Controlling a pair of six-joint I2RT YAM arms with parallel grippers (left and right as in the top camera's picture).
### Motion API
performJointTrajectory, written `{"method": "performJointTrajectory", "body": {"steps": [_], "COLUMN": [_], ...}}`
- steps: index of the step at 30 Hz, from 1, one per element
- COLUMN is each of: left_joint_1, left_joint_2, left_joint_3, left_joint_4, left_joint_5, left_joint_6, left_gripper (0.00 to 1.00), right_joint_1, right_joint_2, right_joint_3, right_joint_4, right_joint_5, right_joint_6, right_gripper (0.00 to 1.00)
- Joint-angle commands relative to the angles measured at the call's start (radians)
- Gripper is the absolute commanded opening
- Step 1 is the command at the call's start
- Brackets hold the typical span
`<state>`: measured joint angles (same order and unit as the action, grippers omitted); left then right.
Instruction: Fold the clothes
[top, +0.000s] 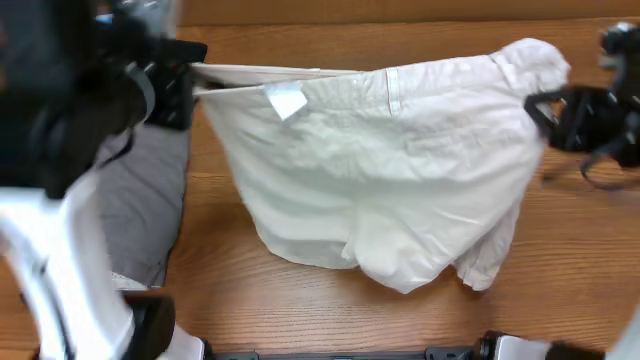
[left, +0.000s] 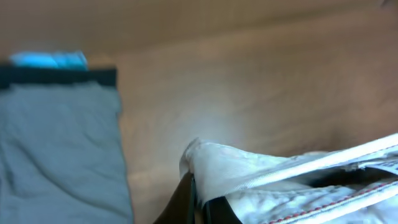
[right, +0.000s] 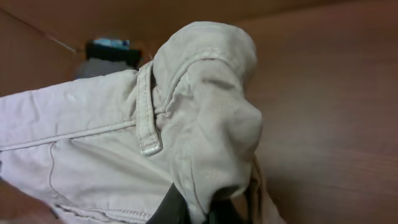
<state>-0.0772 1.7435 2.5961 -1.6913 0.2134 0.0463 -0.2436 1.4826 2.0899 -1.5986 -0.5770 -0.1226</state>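
a wooden table (top: 400, 30) fills the overhead view, its brown grain bare along the far edge and around the cloth. across the middle spreads the pair of khaki shorts (top: 400, 170), pale beige, seen from above with the waistband toward the far side and the two legs falling toward the near side, rumpled at the hems. the waistband is drawn out in taut lines toward the left and bunched into a rounded lump at the right, so the garment is stretched between the two arms. at the left of the table, partly under the blurred left arm, lie the grey shorts (top: 140, 200), flat, just beside the khaki pair. the left gripper (top: 185, 80) has its fingers pinched on the left end of the waistband; its wrist view shows the white-edged fabric folded over the dark fingers (left: 186, 202). the right gripper (top: 545, 110) is clamped on the right end, where the wrist view shows cloth puffed up over its fingers (right: 165, 208). beyond the grey shorts a strip of a black garment (left: 59, 76) shows, with a bit of a light-blue garment (left: 50, 59) touching its far edge. a white label (top: 287, 100) sits tilted on the outside of the waistband, and a belt loop (right: 148, 118) hangs near the right grip.
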Motion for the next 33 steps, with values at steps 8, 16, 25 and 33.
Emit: {"method": "performJointTrajectory", "body": {"steps": [8, 16, 25, 33], "left_joint_1": [0.044, 0.043, 0.043, 0.041], "left_joint_2": [0.354, 0.522, 0.350, 0.146], "left_joint_3": [-0.030, -0.030, 0.034, 0.034], "left_joint_4": [0.210, 0.600, 0.475, 0.246], "left_joint_5": [-0.212, -0.131, -0.081, -0.034], "left_joint_6": [-0.030, -0.024, -0.027, -0.023], "left_gripper": [0.04, 1.00, 1.00, 1.00], "right_joint_1": [0.005, 0.039, 0.040, 0.040], "right_joint_2": [0.341, 0.474, 0.352, 0.288], "right_joint_3": [-0.082, -0.081, -0.011, -0.013], "right_joint_4": [0.296, 0.747, 0.543, 0.134], "right_joint_5": [0.211, 0.193, 0.159, 0.161], "right_joint_6": [-0.007, 0.047, 0.127, 0.062], "right_gripper": [0.04, 1.00, 1.00, 1.00]}}
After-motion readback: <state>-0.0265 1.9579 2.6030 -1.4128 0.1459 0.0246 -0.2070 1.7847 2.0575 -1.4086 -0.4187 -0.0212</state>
